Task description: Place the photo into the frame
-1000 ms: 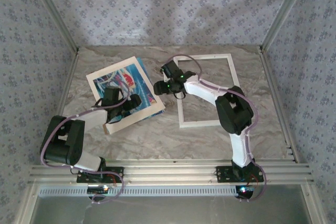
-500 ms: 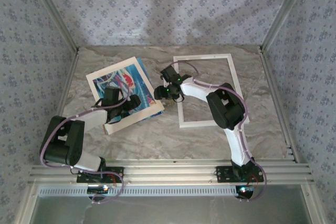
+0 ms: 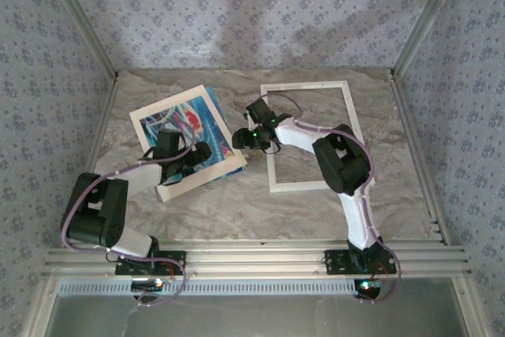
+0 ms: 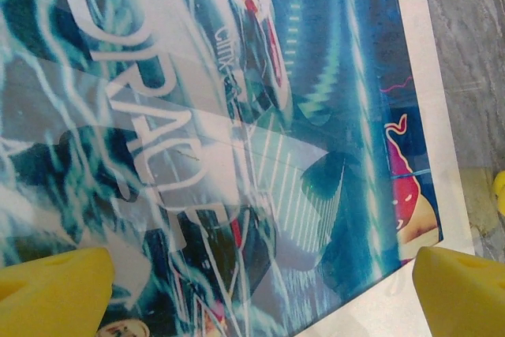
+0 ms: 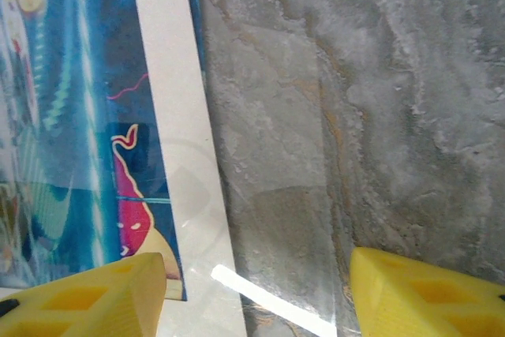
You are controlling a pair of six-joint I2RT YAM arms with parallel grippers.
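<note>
The photo (image 3: 181, 120), blue-teal with a white border, lies flat and turned at an angle on the left half of the table. A clear glossy sheet (image 5: 276, 219) lies over it and reaches past its right edge onto the marble. The white frame (image 3: 306, 85) lies flat to the right, with bare table inside it. My left gripper (image 3: 201, 151) hovers open over the photo's near right part; the print (image 4: 237, 116) spans the gap between its yellow fingertips (image 4: 55, 290). My right gripper (image 3: 239, 140) is open, straddling the photo's white right border (image 5: 170, 116) with nothing held.
The grey marble tabletop (image 3: 237, 211) is walled by patterned panels at the back and sides. An aluminium rail (image 3: 252, 254) runs along the near edge. My right forearm crosses the frame's left side.
My right arm has swung a little left and its gripper has settled lower at the photo's right edge. The left arm, photo and frame have not moved.
</note>
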